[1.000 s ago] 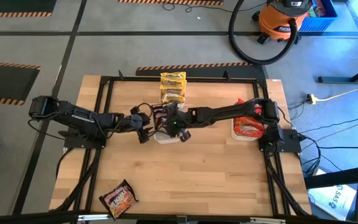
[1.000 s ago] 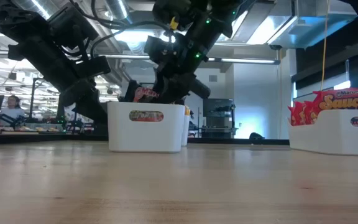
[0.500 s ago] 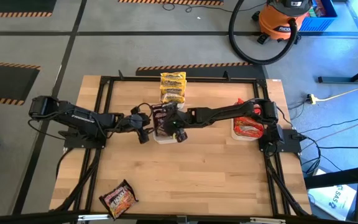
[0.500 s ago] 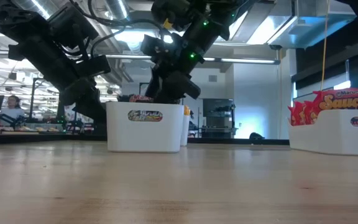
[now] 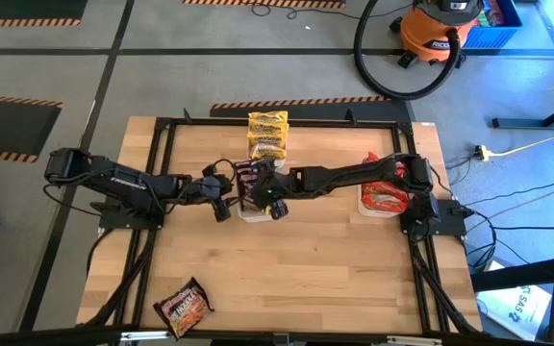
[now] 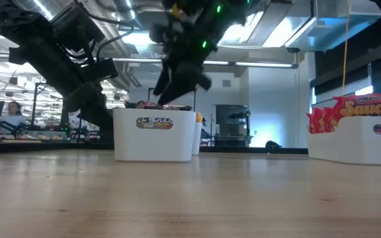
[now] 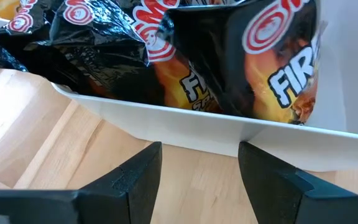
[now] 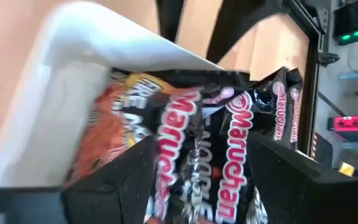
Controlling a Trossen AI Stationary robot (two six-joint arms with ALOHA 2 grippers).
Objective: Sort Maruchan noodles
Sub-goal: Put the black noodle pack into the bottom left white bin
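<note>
The dark Maruchan packets (image 7: 185, 68) lie heaped in the middle white tray (image 5: 255, 211) near the worktop's (image 5: 296, 269) centre, tilted and overlapping, so no common long axis can be read. One more dark packet (image 5: 183, 308) lies loose at about 7 o'clock near the front edge, its long axis running roughly 8 to 2 o'clock. Yellow packets (image 5: 267, 135) sit stacked at 12 o'clock, and red ones (image 5: 385, 197) fill the tray at 3 o'clock.

The right end effector (image 5: 263, 187) hangs over the middle tray with fingers apart and nothing between them, so the drop into this tray looks finished. The left end effector (image 7: 197, 174) waits just beside the tray's 9 o'clock wall, fingers apart and empty.

Next, probably the loose packet: an arm must reach to 7 o'clock, pinch the crinkly wrapper across its short side, and carry it here.
</note>
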